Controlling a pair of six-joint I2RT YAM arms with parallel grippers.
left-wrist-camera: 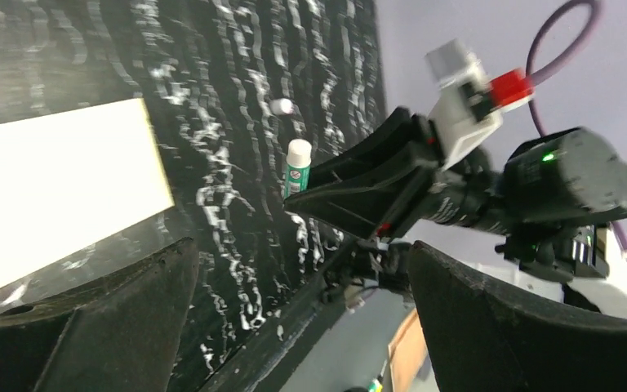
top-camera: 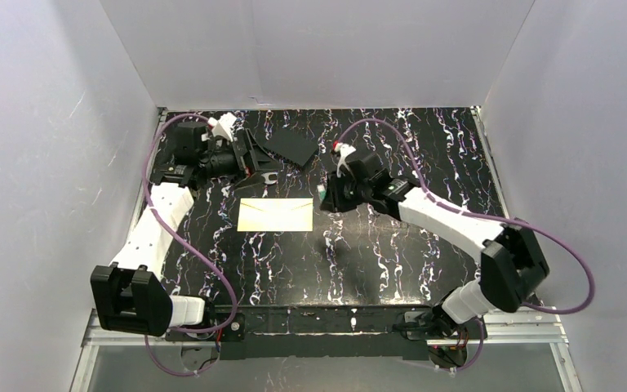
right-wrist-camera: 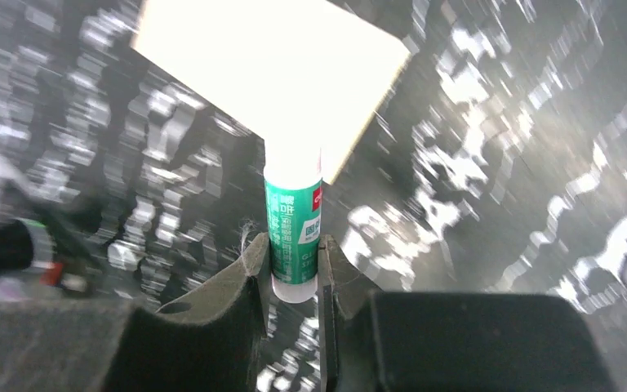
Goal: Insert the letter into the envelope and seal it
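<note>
Envelope [top-camera: 276,215] is lying flat near the middle of the tabletop [top-camera: 392,245], its pale cream face up and its long edges running left to right.

The right gripper [right-wrist-camera: 294,255] is pinching a glue stick [right-wrist-camera: 294,216]. Its two dark fingers are pressing against opposite sides of the stick's lower end, with only the width of the tube between them. The green-and-white labelled tube is sticking out past the fingertips, and its white tip is pointing toward the envelope's nearest corner. From above, this gripper is hovering just beside the envelope's right short edge. The stick's tip is not touching the paper.

The left gripper [top-camera: 260,169] is hanging near the envelope's far long edge, toward its left end. Its fingers are spread wide and are holding nothing.

Farther back, a black flat square [top-camera: 290,147] is resting on the tabletop, well apart from the envelope. In the left wrist view, a small white piece [left-wrist-camera: 282,106] is lying on the marbled surface beyond the glue stick. It is too blurred to identify.
</note>
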